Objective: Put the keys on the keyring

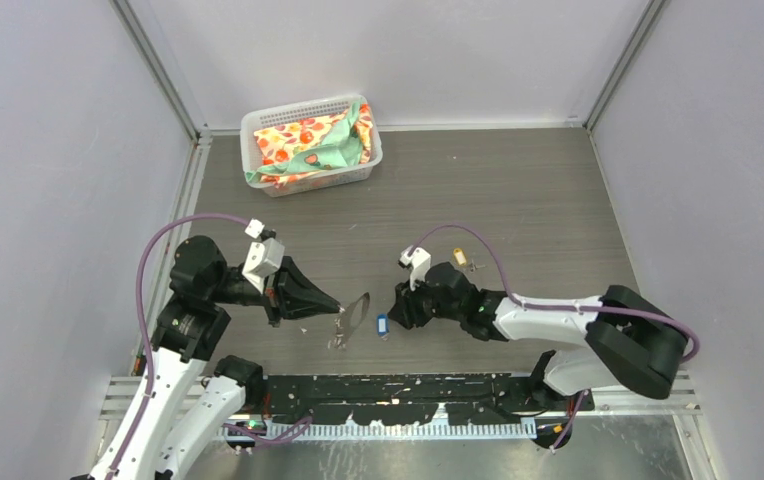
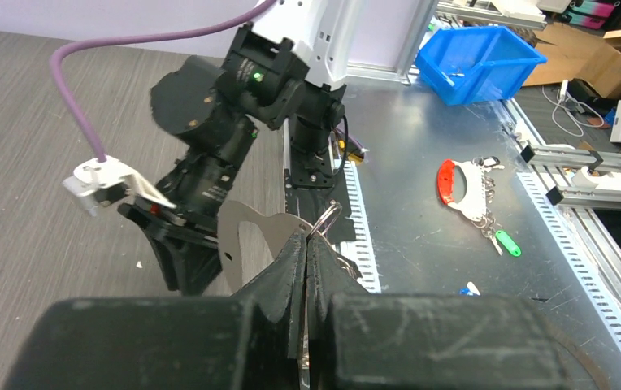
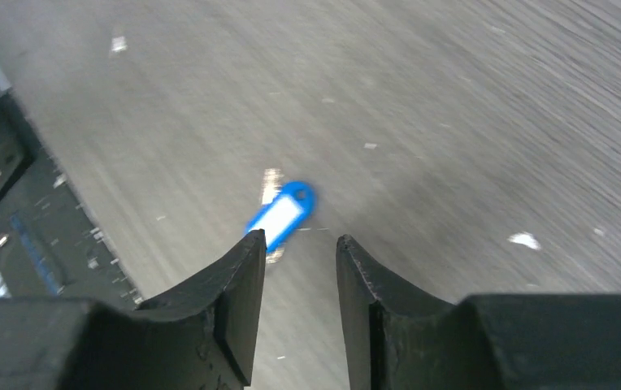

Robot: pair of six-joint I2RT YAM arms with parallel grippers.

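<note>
Right wrist view: our right gripper (image 3: pixel 299 240) stands parted and empty, with the blue-headed key (image 3: pixel 283 215) flat on the table (image 3: pixel 453 97) at eleven o'clock of the gap, just off one finger. Left gripper (image 2: pixel 306 240) is clamped on the keyring (image 2: pixel 246 236), near that key at its nine o'clock. Yellow-headed key (image 1: pixel 460 258) lies apart, at one o'clock of the right gripper. Risks we note: the key sits off-centre, so closing may nudge it away; thin and flat, it may slip; the keyring could twist in its pinch
</note>
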